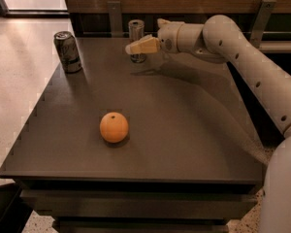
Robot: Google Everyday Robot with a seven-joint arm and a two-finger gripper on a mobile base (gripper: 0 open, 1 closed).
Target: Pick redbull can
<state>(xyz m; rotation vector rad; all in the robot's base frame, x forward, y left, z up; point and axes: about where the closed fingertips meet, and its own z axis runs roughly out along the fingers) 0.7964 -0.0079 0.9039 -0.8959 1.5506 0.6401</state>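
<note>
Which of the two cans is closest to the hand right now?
The tall slim silver can at the back edge of the table; the hand is right at it. The shorter, wider dark-grey can stands apart near the left edge.

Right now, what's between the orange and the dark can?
Just bare table between the orange and the dark can, seen in the camera view. The gripper is at the back, close by the redbull can.

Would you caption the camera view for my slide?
Gripper at the redbull can, far across the table; an orange sits nearer.
</note>
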